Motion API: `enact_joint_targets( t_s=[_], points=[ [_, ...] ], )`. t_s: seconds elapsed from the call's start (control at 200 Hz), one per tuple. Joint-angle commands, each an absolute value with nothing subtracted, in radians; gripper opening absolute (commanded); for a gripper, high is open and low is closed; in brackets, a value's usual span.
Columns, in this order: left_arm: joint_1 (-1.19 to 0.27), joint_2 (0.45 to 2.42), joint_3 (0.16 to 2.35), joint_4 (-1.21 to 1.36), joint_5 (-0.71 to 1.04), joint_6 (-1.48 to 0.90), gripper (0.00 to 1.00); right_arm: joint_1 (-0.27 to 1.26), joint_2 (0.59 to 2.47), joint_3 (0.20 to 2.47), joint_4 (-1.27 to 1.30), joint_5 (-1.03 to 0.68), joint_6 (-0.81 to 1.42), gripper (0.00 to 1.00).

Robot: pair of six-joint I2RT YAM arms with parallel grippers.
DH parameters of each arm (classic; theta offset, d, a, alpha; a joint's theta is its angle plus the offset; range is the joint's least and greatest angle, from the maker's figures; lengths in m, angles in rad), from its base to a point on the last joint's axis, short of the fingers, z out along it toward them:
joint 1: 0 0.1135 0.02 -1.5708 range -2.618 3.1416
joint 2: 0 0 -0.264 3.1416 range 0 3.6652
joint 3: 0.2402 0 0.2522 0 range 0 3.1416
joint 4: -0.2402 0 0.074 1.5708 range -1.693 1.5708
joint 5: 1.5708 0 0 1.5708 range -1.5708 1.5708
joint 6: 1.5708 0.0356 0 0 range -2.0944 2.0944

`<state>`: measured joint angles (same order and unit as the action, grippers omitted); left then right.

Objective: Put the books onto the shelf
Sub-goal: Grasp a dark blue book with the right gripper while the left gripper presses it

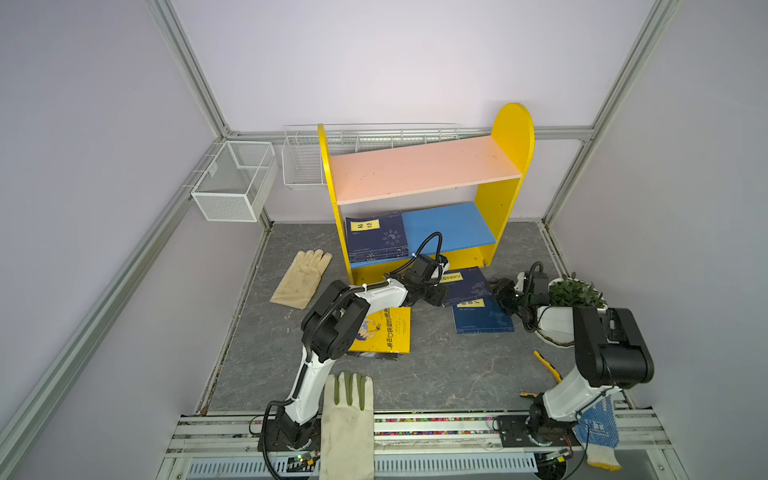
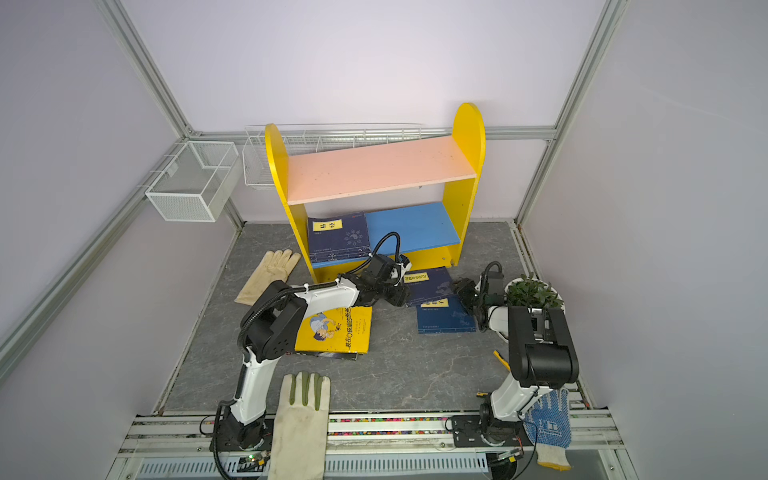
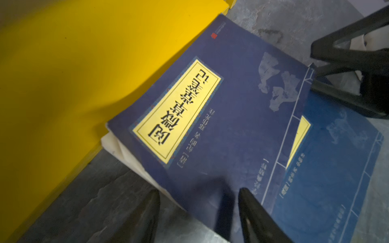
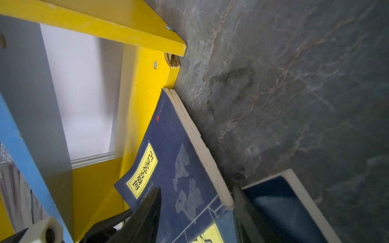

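Navy book [image 3: 231,105] matt paper-covered; shelf [image 1: 424,170] smooth painted wood; tabletop [image 1: 449,374] veined stone-look.

The shelf [image 1: 513,133] has yellow sides, a pink upper board and a blue lower one. The navy book [image 1: 376,241] bears a yellow label; the desk [image 1: 449,374] is veined grey.

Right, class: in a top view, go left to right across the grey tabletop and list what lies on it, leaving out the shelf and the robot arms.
From the left: beige glove → yellow book → navy books, two overlapping → potted plant.
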<state>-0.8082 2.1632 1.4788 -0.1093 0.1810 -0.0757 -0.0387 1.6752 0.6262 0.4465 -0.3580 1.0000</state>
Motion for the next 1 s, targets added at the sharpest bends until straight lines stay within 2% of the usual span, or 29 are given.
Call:
enact_joint_targets(
  t_s=[0.0, 0.375, 0.605, 0.68, 0.77, 0.875, 1.0],
  points=[
    [-0.807, 2.188, 1.505, -0.164, 0.183, -0.048, 0.57, -0.048, 1.713, 0.597, 0.518, -0.402, 1.046, 0.52],
    [-0.807, 2.25, 1.576, -0.294, 0.196, -0.023, 0.55, -0.041, 1.733, 0.653, 0.543, -0.425, 0.94, 0.38],
    [-0.789, 2.215, 1.553, -0.26, 0.192, -0.053, 0.55, -0.028, 1.702, 0.661, 0.496, -0.411, 0.904, 0.14],
    [-0.772, 2.172, 1.524, -0.219, 0.202, -0.086, 0.58, -0.029, 1.639, 0.652, 0.446, -0.401, 0.875, 0.09],
    [-0.749, 2.102, 1.469, -0.151, 0.226, -0.134, 0.67, -0.028, 1.523, 0.648, 0.341, -0.379, 0.822, 0.07],
    [-0.735, 2.013, 1.402, -0.08, 0.227, -0.173, 0.76, -0.028, 1.35, 0.649, 0.191, -0.347, 0.743, 0.06],
    [-0.72, 1.908, 1.297, 0.034, 0.236, -0.232, 0.81, -0.029, 1.148, 0.657, 0.039, -0.331, 0.662, 0.06]
  ],
)
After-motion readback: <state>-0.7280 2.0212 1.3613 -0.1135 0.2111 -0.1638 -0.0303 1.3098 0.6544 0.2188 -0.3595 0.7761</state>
